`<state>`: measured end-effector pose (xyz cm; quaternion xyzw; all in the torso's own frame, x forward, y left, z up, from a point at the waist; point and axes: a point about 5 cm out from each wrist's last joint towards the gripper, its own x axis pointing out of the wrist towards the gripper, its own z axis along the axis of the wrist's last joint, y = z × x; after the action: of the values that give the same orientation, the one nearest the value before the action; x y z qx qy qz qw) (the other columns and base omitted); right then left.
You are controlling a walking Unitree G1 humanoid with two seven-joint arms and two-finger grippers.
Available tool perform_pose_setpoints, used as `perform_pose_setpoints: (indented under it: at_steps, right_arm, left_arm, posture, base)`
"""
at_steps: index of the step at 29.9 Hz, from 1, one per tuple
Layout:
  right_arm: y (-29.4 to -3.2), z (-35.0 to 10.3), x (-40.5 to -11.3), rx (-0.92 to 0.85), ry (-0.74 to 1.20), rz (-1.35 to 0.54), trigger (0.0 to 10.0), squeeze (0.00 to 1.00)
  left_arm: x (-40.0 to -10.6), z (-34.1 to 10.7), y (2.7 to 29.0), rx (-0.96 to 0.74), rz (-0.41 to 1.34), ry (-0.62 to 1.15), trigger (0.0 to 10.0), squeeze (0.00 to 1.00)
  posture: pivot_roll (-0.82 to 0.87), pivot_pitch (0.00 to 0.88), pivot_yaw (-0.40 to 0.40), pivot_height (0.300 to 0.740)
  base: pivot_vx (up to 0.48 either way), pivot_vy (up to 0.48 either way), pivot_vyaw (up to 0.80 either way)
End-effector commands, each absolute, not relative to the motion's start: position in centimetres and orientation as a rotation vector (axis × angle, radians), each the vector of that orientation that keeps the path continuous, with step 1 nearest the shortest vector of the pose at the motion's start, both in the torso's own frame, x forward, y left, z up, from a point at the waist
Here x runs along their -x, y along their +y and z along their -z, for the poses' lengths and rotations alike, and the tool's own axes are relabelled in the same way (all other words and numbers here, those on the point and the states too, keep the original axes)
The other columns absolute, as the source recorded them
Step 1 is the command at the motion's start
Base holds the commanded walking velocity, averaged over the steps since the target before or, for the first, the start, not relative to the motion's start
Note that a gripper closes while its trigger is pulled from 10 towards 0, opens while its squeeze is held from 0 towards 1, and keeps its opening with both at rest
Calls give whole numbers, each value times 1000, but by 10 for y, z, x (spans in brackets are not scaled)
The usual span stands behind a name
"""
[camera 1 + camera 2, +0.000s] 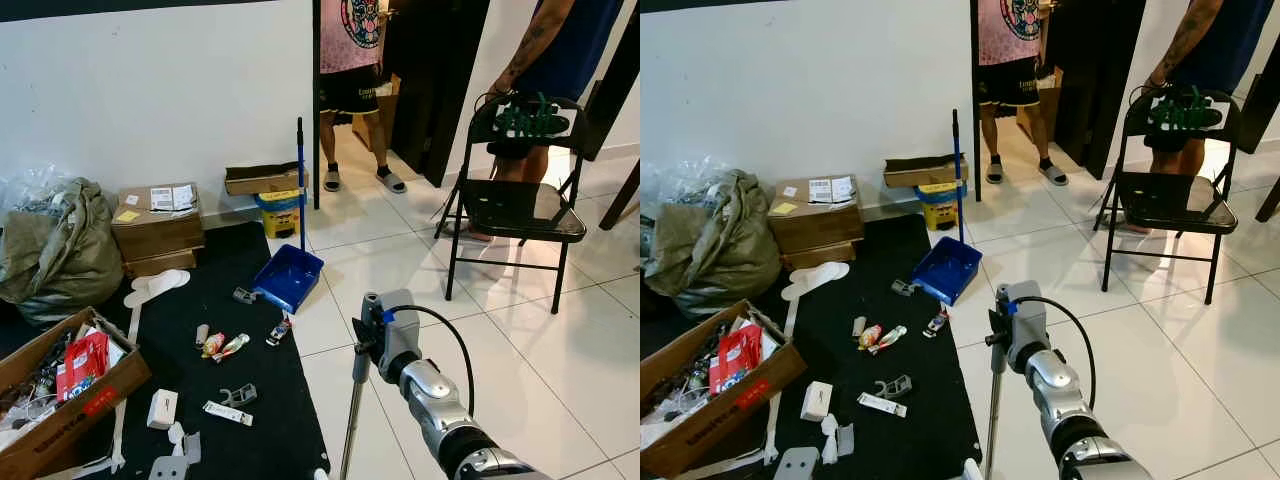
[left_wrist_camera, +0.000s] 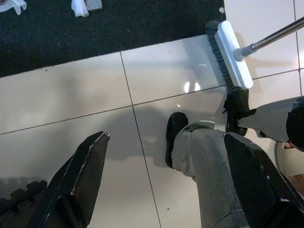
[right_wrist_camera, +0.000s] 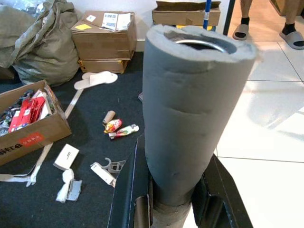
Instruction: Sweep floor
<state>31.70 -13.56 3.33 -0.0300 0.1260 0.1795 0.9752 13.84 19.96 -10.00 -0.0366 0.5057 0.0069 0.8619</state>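
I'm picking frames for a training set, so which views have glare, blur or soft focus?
Left wrist view: bright glare spots on the glossy tile beside the broom head, a soft shadow around the robot's foot. Right wrist view: the grey foam broom grip is close and soft, litter behind sharper. Eye views: evenly lit and sharp, faint chair reflections on the floor.

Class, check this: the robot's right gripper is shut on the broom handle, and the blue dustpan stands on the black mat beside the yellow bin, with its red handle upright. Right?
Not quite. The dustpan handle is blue, not red, as the left eye view shows. The rest holds: the right gripper is shut on the broom handle, with the dustpan on the black mat beside the yellow bin.
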Motion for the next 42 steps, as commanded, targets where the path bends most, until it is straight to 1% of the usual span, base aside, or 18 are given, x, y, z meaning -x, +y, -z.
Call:
perform_pose_setpoints:
  at_steps: [1,16,23,25,26,28,29,33,42]
  right_arm:
    - [-132,-18,-306,70,334,-382,10000,0]
    - [-132,-18,-306,75,333,-383,10000,0]
    - [-132,-18,-306,74,333,-382,10000,0]
    - [-132,-18,-306,72,333,-378,10000,0]
    - [-133,-18,-306,72,332,-377,10000,0]
    - [-133,-18,-306,72,332,-377,10000,0]
    - [-133,-18,-306,73,332,-375,10000,0]
    - [-133,-18,-306,75,331,-376,10000,0]
    - [-133,-18,-306,77,329,-374,10000,0]
  left_arm:
    - [-140,99,202,57,-5,1055,10000,0]
    - [-150,98,188,61,-15,1025,10000,0]
    - [-151,97,186,54,-18,1014,10000,0]
    - [-156,95,187,27,-43,980,10000,0]
    - [-162,91,194,9,-80,944,10000,0]
    - [-162,91,194,9,-80,944,10000,0]
    - [-167,88,201,-5,-105,917,10000,0]
    - [-174,83,209,-14,-123,886,10000,0]
    - [-184,77,208,-22,-130,834,10000,0]
  posture:
    - [-128,0,9,740]
    - [-126,0,7,740]
    - [-126,0,7,740]
    - [-128,0,15,740]
    - [-129,0,10,740]
    - [-129,0,10,740]
    - [-130,0,9,740]
    - [-131,0,9,740]
    - [-134,0,10,740]
  base:
    - [0,0,0]
    - [0,0,0]
    - [0,0,0]
    - [0,0,0]
    - [0,0,0]
    - [0,0,0]
    - [0,0,0]
    - [0,0,0]
    - [0,0,0]
